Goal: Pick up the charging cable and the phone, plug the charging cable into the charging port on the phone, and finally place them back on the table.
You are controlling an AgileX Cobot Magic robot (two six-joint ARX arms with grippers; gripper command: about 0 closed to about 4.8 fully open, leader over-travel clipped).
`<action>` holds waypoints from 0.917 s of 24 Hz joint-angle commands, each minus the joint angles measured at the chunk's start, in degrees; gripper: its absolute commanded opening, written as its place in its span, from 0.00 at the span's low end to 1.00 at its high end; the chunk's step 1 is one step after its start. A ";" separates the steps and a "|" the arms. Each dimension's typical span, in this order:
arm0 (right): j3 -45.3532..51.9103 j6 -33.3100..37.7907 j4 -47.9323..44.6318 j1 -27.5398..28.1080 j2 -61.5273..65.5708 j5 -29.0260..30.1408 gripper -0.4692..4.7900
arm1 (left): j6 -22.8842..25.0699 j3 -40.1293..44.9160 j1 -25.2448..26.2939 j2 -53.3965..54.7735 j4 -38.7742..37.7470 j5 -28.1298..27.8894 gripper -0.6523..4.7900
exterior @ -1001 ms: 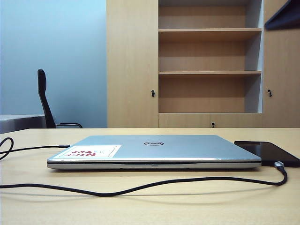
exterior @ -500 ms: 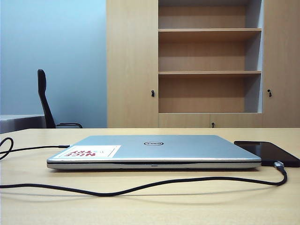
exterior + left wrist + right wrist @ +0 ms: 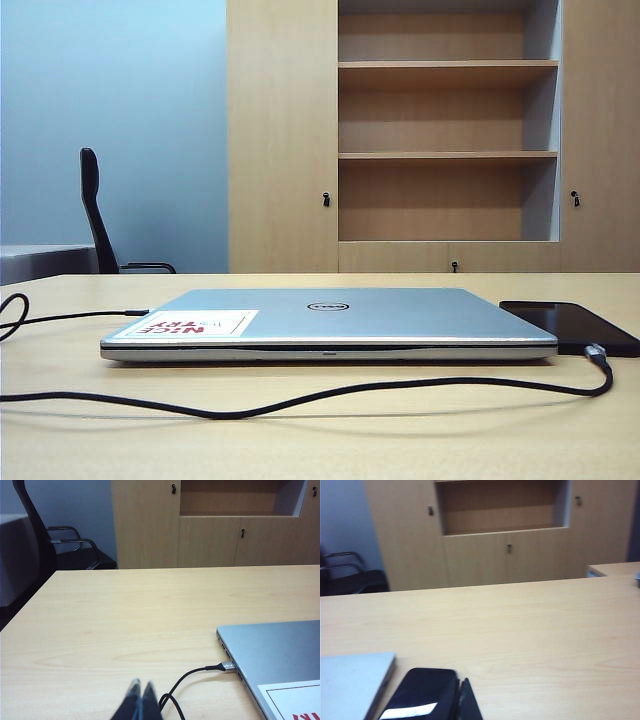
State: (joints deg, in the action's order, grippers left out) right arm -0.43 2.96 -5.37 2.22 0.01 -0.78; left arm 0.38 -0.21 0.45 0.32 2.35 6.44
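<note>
1. Wide beige table point(image 3: 320, 440), bearing everything else; wooden shelf cabinet point(image 3: 400, 130) standing behind at 12 o'clock, black office chair point(image 3: 95, 210) at 10 o'clock.
2. Closed silver laptop point(image 3: 330, 320) lying flat mid-table; round Dell logo point(image 3: 327, 306) on the lid; white sticker point(image 3: 195, 323) near its left corner with red letters, seen upside down, reading roughly "NICE".
3. Black phone point(image 3: 575, 325) lying flat on the table at 3 o'clock of the laptop, just beside its edge.
4. Charging cable point(image 3: 300, 398) snaking along the table at 6 o'clock of the laptop, its silver plug point(image 3: 596, 351) at the phone's near end; other end in the laptop's side port point(image 3: 227, 666).
5. Left gripper point(image 3: 140, 687) raised over the table near the cable loop, fingertips pressed together, holding nothing.
6. Right gripper point(image 3: 461, 685) raised above the table, short of the phone point(image 3: 422, 692), tips pressed together, empty.
</note>
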 commanded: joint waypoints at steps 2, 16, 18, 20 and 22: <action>0.37 -0.02 -0.83 0.02 -0.17 0.50 0.09 | 0.04 0.02 0.04 0.02 0.72 0.13 0.11; 0.37 -0.04 0.44 -1.29 -0.17 1.14 0.09 | 0.04 0.02 0.04 0.02 0.72 0.13 0.11; 0.37 -0.04 0.44 -1.84 -0.17 1.14 0.09 | 0.04 0.02 0.04 0.02 0.72 0.11 0.11; 0.37 -0.02 0.44 -2.12 -0.17 1.14 0.09 | 0.04 0.02 0.04 0.02 0.72 0.13 0.11; 0.37 -0.02 0.42 -2.10 -0.17 1.11 0.09 | 0.04 0.02 0.04 0.02 0.72 0.13 0.11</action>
State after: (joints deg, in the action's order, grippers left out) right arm -0.43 2.96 -3.97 0.12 0.01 0.34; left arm 0.38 -0.21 0.45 0.32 2.35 6.46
